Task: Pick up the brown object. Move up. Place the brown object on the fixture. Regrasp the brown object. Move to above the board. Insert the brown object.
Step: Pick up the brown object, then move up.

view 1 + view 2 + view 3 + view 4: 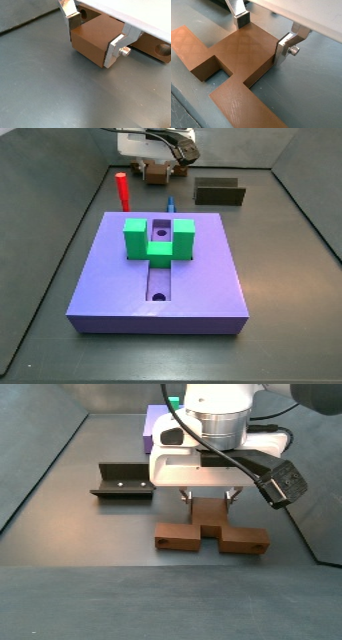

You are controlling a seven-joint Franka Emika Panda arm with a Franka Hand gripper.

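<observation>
The brown object [210, 534] lies flat on the grey floor, a tan stepped piece with a centre stem and two side arms [238, 55]. My gripper [210, 506] stands straight over it with its silver fingers on both sides of the stem, pressed against the stem's side faces in both wrist views [93, 34] [264, 34]. The piece rests on the floor. The fixture [123, 482] is a dark low trough beside the gripper, apart from the piece; it also shows in a side view [219, 193]. The purple board [120, 278] lies further off.
A green U-shaped block [158, 238] sits on the board over its centre slot. A red peg [120, 190] stands upright off the board's far corner, and a small blue peg [170, 203] stands next to the board's far edge. Dark walls enclose the floor.
</observation>
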